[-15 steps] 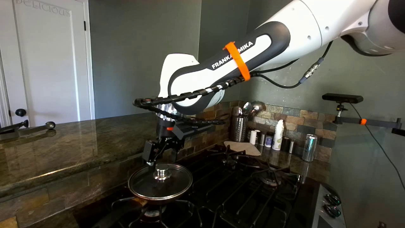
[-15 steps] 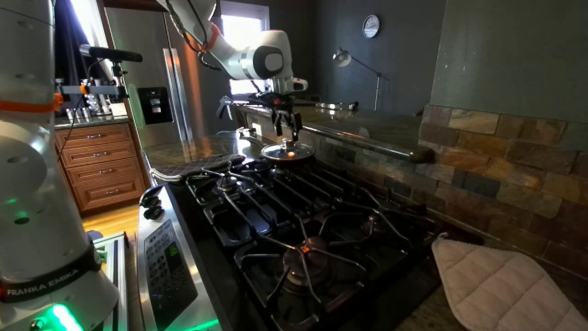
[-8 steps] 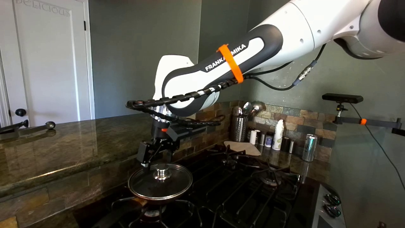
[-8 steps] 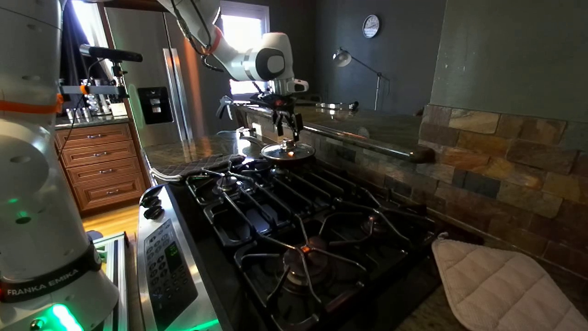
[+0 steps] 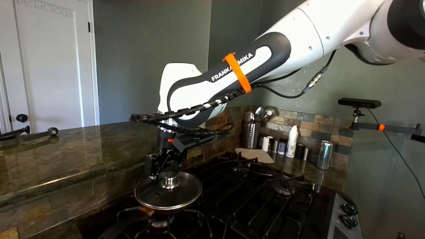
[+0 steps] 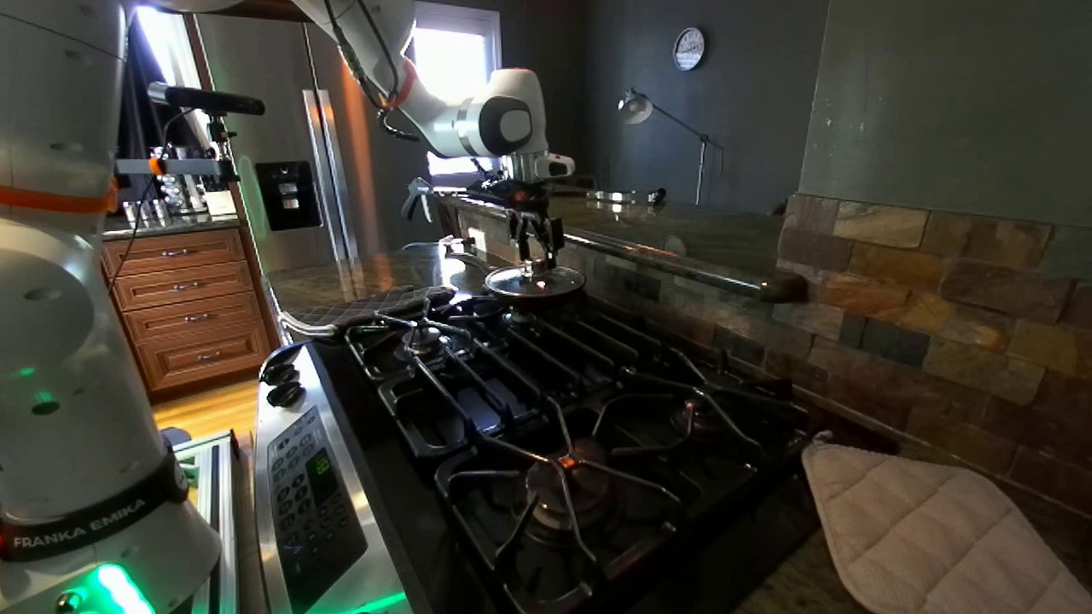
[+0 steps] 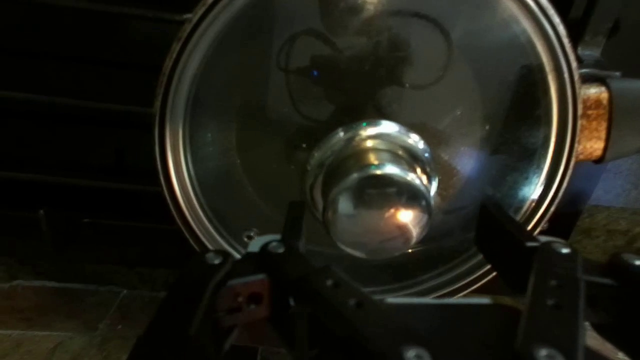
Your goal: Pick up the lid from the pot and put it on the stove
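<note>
Gripper (image 7: 390, 205) spread, its fingers (image 7: 505, 237) at about eight and four o'clock of the knob (image 7: 380, 215) in the wrist view. Lid (image 7: 345, 107) seated on the pot (image 7: 593, 122). Likely hazard on closing: the eight-o'clock finger, seemingly nearer, strikes first and pushes the lid toward three o'clock; smooth, rounded metal could also slip from a shallow pinch.

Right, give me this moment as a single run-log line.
hand: open, knob between fingers in wrist view | lid: on pot | pot: on stove | lift: not yet begun
</note>
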Robot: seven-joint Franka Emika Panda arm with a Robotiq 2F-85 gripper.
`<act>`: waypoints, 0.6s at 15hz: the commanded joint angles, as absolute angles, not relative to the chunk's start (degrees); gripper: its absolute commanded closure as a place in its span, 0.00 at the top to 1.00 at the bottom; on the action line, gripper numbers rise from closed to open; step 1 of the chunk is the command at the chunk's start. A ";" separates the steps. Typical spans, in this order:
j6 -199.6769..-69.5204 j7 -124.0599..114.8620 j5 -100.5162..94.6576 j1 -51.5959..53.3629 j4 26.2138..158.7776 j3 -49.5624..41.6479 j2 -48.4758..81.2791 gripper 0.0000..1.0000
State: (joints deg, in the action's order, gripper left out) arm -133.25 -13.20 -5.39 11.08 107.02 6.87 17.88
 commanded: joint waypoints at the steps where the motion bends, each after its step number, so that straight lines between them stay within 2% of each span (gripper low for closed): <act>1: -130.61 -14.95 -6.67 12.32 105.80 6.08 18.47 0.95; 2: -130.22 -14.90 -6.59 12.33 105.79 6.12 18.38 0.91; 6: -129.26 -14.83 -6.40 12.42 105.72 6.23 18.22 0.89; 9: -128.25 -15.02 -6.54 12.47 105.59 6.18 18.12 0.61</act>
State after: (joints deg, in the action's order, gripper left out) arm -130.68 -13.27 -5.41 11.43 106.54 6.85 17.89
